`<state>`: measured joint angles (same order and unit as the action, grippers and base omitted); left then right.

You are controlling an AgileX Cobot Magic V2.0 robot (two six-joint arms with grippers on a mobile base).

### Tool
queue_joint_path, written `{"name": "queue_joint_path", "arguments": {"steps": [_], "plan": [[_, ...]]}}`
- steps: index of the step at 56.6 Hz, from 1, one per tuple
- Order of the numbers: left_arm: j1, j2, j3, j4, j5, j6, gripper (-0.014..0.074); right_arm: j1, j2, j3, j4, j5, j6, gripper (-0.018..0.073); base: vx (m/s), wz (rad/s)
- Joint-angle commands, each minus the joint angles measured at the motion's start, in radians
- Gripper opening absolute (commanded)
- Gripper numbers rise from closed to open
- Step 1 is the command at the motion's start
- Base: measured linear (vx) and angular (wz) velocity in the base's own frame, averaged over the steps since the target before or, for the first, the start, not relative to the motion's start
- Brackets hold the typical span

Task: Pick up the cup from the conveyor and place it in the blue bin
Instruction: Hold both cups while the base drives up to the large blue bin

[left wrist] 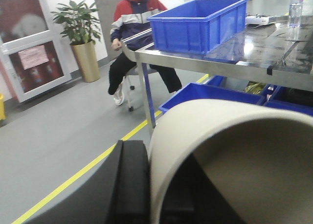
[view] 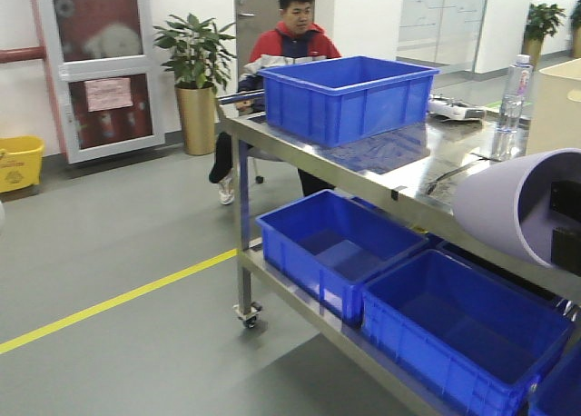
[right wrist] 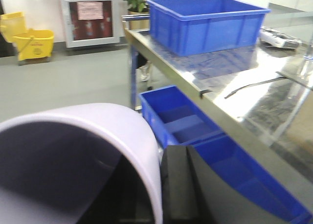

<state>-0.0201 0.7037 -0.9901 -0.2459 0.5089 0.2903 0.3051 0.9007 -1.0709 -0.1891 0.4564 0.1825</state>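
On my screens each arm carries a cup. The right tool (right wrist: 159, 185) is pinching the wall of a lilac cup (right wrist: 93, 136): one dark finger sits outside the rim and, in the front view, another dark part shows inside the mouth. The left tool (left wrist: 154, 194) grips a cream cup (left wrist: 225, 136) in the same manner, as far as I can judge (the inner finger is only a dark shape there). Both cups are held on their side, mouth toward the wrist camera. The blue bin (view: 345, 98) stands on the steel tabletop (view: 381, 166), well apart from both cups. The conveyor is not in any view.

What can go wrong, in my opinion:
- A grip on one thin wall lets the cup turn or slip out before it is above the bin.
- The bin walls are high, so a low approach would knock the cup against the rim.
- Three other blue bins (view: 336, 243) sit on the lower shelf, and a cup released too early could land in the wrong one.
- A water bottle (view: 514, 94) stands near on the tabletop and a seated person (view: 292, 34) is just behind the bin, so a wide swing is not safe.

Writing: a pink notice (view: 108, 94) on the door and the dark marks on the yellow bucket (view: 18, 162) are too blurred to read.
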Motion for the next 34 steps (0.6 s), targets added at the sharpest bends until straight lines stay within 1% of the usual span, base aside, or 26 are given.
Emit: {"name": "queue_joint_path", "arguments": {"steps": [1, 9, 17, 34], "plan": [[-0.002, -0.001, -0.028, -0.018, -0.087, -0.001, -0.0006, -0.001, -0.012, -0.031, -0.017, -0.091, 0.002, -0.0009, 0.36, -0.24], [-0.002, -0.001, -0.028, -0.018, -0.088, -0.001, -0.0006, -0.001, -0.012, -0.031, -0.017, -0.091, 0.002, -0.0009, 0.36, -0.33], [-0.002, -0.001, -0.028, -0.018, -0.087, -0.001, -0.0006, -0.001, -0.012, -0.031, -0.017, -0.091, 0.002, -0.0009, 0.36, -0.53], [-0.002, -0.001, -0.028, -0.018, -0.087, -0.001, -0.0006, -0.001, -0.012, -0.031, -0.017, -0.091, 0.002, -0.0009, 0.35, -0.79]]}}
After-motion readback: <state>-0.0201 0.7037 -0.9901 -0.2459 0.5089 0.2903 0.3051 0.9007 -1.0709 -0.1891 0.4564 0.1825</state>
